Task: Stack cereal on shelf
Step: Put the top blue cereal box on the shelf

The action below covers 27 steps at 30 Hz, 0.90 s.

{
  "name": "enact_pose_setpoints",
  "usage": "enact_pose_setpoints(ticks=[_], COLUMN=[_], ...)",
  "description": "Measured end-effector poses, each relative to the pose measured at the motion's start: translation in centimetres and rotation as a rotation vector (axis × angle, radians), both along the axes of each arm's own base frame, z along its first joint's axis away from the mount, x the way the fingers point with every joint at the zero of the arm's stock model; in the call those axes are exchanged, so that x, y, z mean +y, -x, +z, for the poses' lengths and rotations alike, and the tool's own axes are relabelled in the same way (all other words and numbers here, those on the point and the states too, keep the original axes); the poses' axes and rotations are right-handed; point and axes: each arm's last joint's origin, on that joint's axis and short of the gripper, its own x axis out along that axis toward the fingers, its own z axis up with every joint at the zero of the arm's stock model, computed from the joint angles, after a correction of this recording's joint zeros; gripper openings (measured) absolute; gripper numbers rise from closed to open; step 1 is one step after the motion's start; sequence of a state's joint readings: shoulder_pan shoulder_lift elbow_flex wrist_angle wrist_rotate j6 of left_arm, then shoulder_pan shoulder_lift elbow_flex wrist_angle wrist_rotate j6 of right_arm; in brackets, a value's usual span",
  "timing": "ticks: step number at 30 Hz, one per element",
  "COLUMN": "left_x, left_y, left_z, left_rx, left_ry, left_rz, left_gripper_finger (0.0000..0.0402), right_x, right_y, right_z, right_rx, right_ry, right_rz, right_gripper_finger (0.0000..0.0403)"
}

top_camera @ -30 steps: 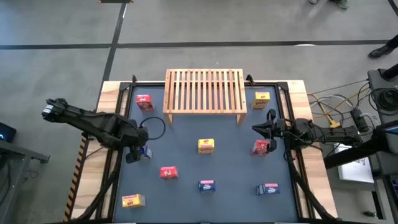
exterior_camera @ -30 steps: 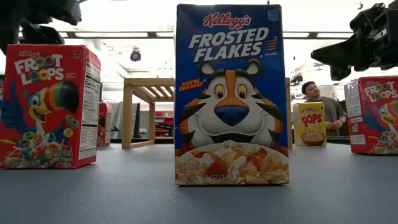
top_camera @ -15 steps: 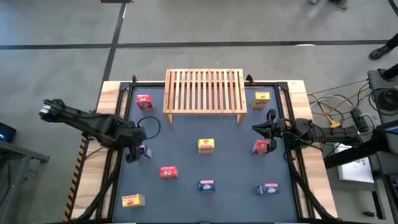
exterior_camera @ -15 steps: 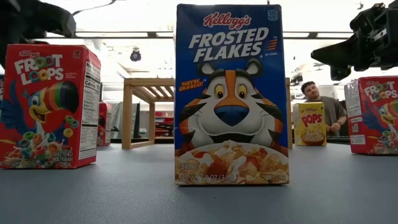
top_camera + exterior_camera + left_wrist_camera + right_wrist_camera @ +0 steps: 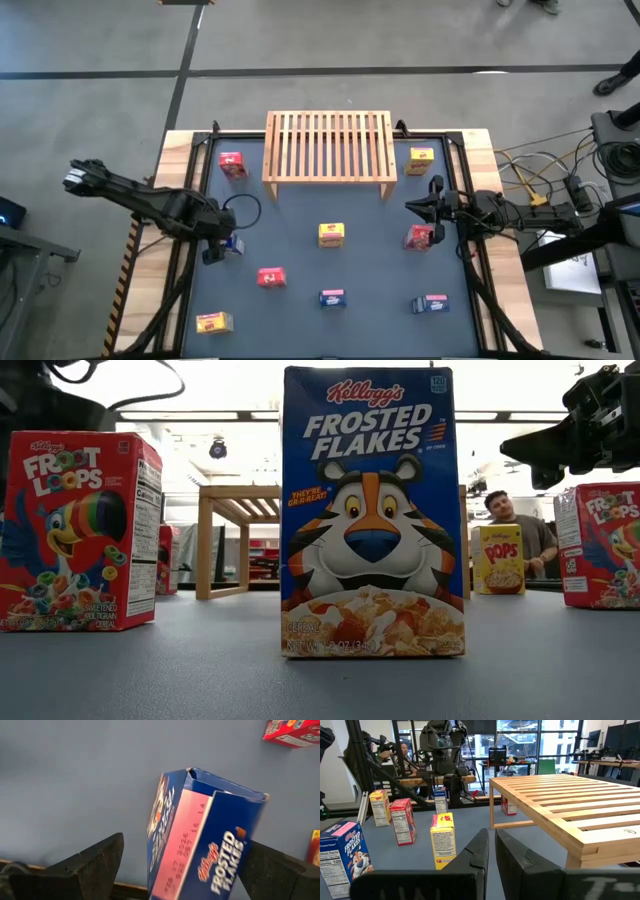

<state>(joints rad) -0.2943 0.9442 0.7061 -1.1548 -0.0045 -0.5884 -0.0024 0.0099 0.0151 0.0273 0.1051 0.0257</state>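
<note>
We see the shelf (image 5: 329, 147) at the back of the desk (image 5: 300, 260), its slatted top bare; all the cereal boxes stand on the desk around it. A red box (image 5: 232, 164) sits just off the shelf's left end and a yellow box (image 5: 421, 160) just off its right end. In front of the shelf, near the middle, stands another yellow box (image 5: 332, 234). Farther forward of it are a red box (image 5: 271, 277), a blue box (image 5: 332, 298) and a second blue box (image 5: 431, 304) toward the right. A third yellow box (image 5: 214, 322) lies farthest from the shelf, at the front left corner.

The left gripper (image 5: 222, 245) is in front of the shelf's left end, over a third blue box (image 5: 200, 845). From above that box is mostly hidden under the arm. In the left wrist view it stands tilted between the two dark fingers (image 5: 85, 865), with a gap showing on one side, so the jaws are spread wide around it; whether either finger touches it we cannot tell.

The right gripper (image 5: 408, 207) waits in front of the shelf's right end, its jaws closed and empty, just beside the third red box (image 5: 420, 237). In the low view the near blue box hides most of the shelf, and a person (image 5: 518, 530) is partly hidden behind a yellow box.
</note>
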Motion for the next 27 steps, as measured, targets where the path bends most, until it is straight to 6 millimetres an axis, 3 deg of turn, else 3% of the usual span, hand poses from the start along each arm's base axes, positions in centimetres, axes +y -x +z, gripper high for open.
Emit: enact_pose_setpoints(ticks=[6,15,27], left_x=[0.0,0.0,-0.1], left_y=[0.0,0.0,-0.4], left_z=[-0.8,-0.5,3.2], left_rx=[-0.018,-0.032,-0.103], left_ry=[-0.002,-0.001,0.015], left_rz=[0.002,0.000,-0.008], left_gripper_finger=[0.0327,0.0264,0.0183], right_x=[0.0,0.0,0.0], right_y=[0.0,0.0,0.0], right_z=[0.0,0.0,0.0], right_rx=[0.000,0.000,0.000], right_ry=[0.000,0.000,0.000], right_rz=[0.000,0.000,0.000], right_gripper_finger=[0.0022,0.0022,0.0022])
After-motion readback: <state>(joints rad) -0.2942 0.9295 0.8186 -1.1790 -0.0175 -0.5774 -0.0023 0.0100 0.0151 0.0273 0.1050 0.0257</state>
